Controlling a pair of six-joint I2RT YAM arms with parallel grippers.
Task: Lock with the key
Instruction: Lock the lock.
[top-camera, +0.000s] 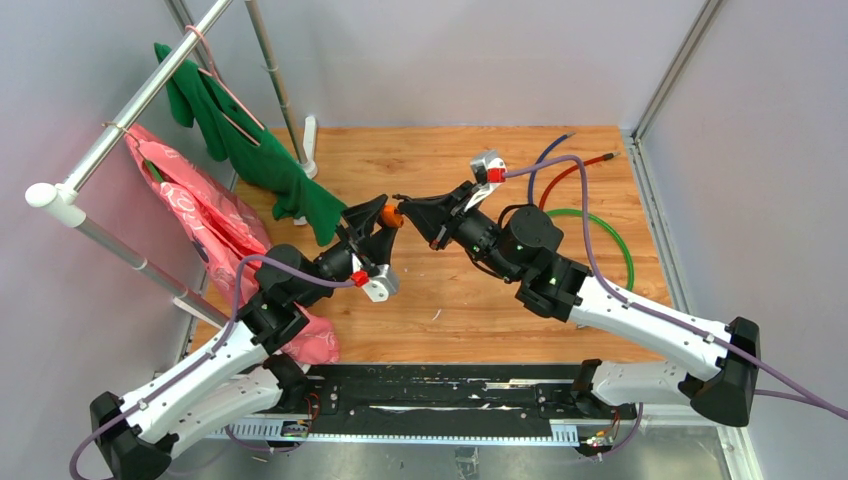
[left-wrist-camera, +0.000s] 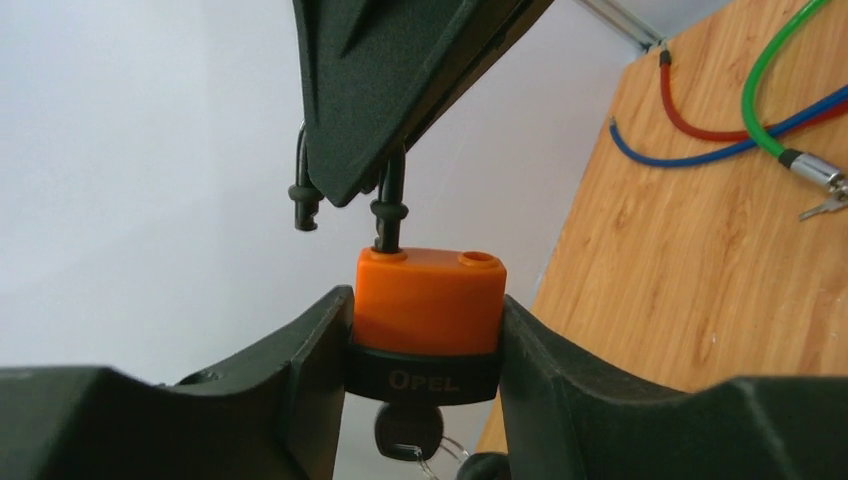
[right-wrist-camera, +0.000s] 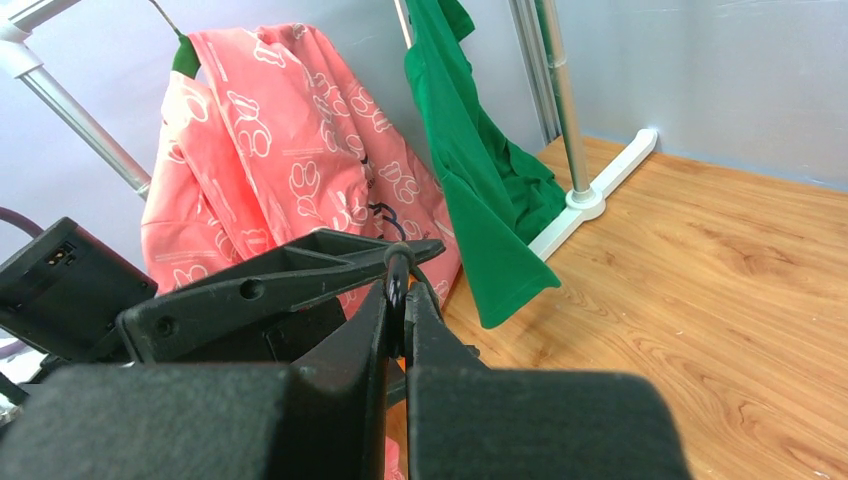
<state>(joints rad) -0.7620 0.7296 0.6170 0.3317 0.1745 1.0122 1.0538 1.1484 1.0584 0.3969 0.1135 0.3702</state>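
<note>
An orange padlock (left-wrist-camera: 428, 295) with a black base is held in mid-air above the wooden table (top-camera: 480, 300). My left gripper (left-wrist-camera: 424, 335) is shut on its body, one finger against each side. A key (left-wrist-camera: 408, 432) sticks out of the padlock's underside. The black shackle (left-wrist-camera: 390, 205) is raised, with one leg in the body and the free leg (left-wrist-camera: 305, 200) swung clear of the empty hole (left-wrist-camera: 480, 260). My right gripper (right-wrist-camera: 400, 290) is shut on the top of the shackle (right-wrist-camera: 398, 262). From above, the two grippers meet at the padlock (top-camera: 392, 217).
Red (top-camera: 575, 170), blue (top-camera: 545, 160) and green (top-camera: 610, 235) cables lie on the table at the back right. A clothes rack (top-camera: 130, 110) with a pink garment (top-camera: 200, 225) and a green garment (top-camera: 250, 150) stands at the left, its white foot (right-wrist-camera: 600, 185) on the table.
</note>
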